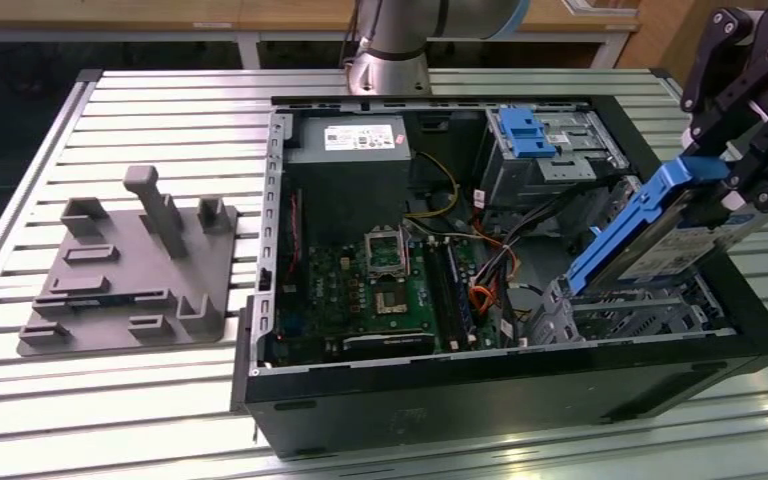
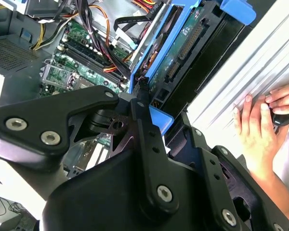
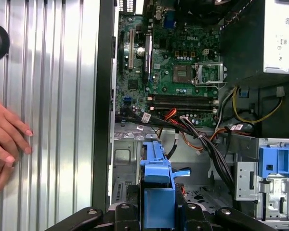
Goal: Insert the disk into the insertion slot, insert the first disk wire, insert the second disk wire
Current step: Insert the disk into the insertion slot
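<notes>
A ribbed metal table (image 1: 157, 100) is being occupied by an open black computer case (image 1: 491, 405), as is being shown in the exterior view. At about three o'clock of the case, the disk (image 1: 651, 235) is being held by its blue frame in the clenched gripper (image 1: 715, 175). It is being kept tilted, with its low end at the top rim of the insertion slot (image 1: 624, 318), the perforated silver cage at four o'clock. Whether disk and cage are touching cannot be told.

A bundle of black and orange wires (image 1: 498, 268) is being draped just beside the cage, at its ten o'clock. A taller metal bay with a blue latch (image 1: 535, 135) is being seen at one o'clock, and the green circuit board (image 1: 384, 290) is being seen across the middle. At nine o'clock, apart from the case, a grey plastic stand (image 1: 131, 270) is being left on the table. In the second wrist view a person's hand (image 2: 260, 125) is being rested on the table near the case.
</notes>
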Controlling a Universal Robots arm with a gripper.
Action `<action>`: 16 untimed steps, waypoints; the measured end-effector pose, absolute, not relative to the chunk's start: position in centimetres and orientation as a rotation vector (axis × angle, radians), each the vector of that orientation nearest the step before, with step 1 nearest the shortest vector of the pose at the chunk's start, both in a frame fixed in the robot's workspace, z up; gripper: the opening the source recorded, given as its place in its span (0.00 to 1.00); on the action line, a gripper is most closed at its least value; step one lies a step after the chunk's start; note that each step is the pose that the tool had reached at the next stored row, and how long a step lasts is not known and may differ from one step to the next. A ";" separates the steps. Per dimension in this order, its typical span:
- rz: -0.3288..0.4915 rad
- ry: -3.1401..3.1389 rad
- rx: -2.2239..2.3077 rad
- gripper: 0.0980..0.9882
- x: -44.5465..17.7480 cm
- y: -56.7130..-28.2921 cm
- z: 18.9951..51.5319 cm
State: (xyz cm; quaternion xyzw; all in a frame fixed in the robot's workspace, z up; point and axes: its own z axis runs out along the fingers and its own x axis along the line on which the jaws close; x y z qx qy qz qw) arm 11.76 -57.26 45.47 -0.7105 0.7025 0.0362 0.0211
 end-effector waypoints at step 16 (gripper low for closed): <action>0.112 2.178 -2.203 0.30 11.8 -57.3 44.8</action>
